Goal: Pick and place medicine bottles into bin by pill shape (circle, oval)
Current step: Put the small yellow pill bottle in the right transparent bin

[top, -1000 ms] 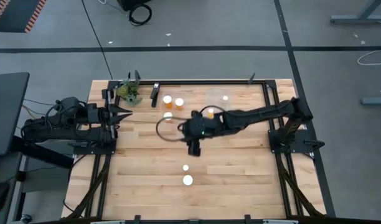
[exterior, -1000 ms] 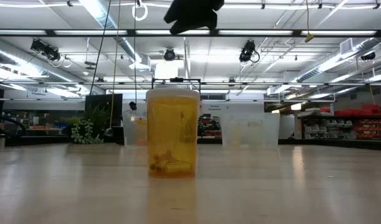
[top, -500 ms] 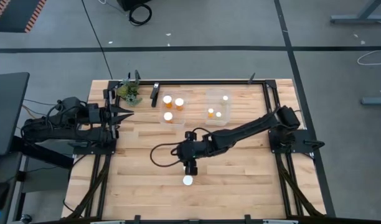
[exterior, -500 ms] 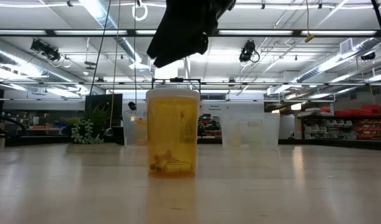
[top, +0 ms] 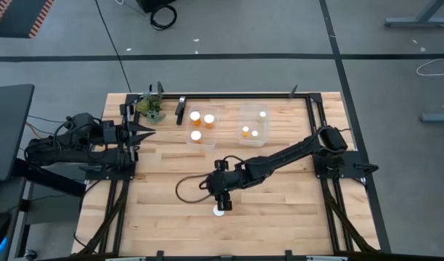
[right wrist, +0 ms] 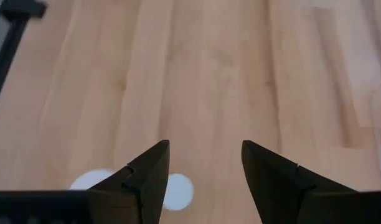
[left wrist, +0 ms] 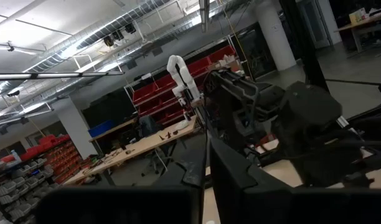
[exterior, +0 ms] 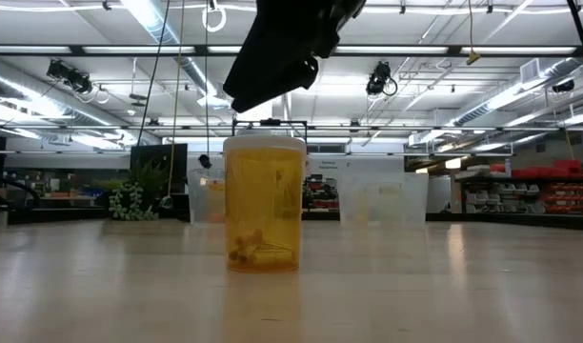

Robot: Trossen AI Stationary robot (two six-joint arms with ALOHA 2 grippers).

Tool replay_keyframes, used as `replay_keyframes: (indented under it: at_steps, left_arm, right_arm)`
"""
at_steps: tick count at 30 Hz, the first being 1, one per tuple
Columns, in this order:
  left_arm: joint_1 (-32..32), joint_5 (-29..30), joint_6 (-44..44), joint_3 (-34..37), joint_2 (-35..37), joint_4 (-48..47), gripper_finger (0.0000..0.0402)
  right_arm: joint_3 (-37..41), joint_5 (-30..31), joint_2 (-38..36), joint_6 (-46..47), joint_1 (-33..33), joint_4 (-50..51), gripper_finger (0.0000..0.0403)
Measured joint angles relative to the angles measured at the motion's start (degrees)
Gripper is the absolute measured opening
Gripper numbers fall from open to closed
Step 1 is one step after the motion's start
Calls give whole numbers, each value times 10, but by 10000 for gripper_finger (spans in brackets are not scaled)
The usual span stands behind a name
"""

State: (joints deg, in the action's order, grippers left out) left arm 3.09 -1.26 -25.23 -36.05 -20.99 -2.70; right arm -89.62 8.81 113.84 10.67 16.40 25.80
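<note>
Since the earlier frames the right gripper [top: 222, 201] has swung from beside the bins at upper centre of the high view down toward the lower centre, and now hangs directly over the last two loose medicine bottles [top: 220, 212], hiding most of them from above; only one white cap shows just below the fingers; in the right wrist view the two dark fingers [right wrist: 147, 177] stand parted and released, holding nothing, with two white caps [right wrist: 177, 190] low in the frame, one between the fingers and one off to the lower left. In the low view the orange bottle [exterior: 264, 203] stands upright on the table [top: 280, 210], centre frame, with the dark arm looming above it. The left bin [top: 199, 127] holds three bottles and the right bin [top: 253, 123] three; so six look sorted and two remain, by my reckoning; the move suggests a pick is about to start. The left gripper [top: 144, 131] waits at the left edge of the table, clenched on nothing.
</note>
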Motion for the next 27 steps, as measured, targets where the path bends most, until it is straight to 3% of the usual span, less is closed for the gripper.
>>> replay_keyframes:
  at_steps: [10, 27]
  left_arm:
    - [0, 0, 0, 0, 0, 0, 34]
    - [0, 1, 0, 0, 0, -1, 36]
  right_arm:
    - [0, 2, 42, -81, 25, 4, 207]
    - [0, 1, 44, -88, 24, -3, 207]
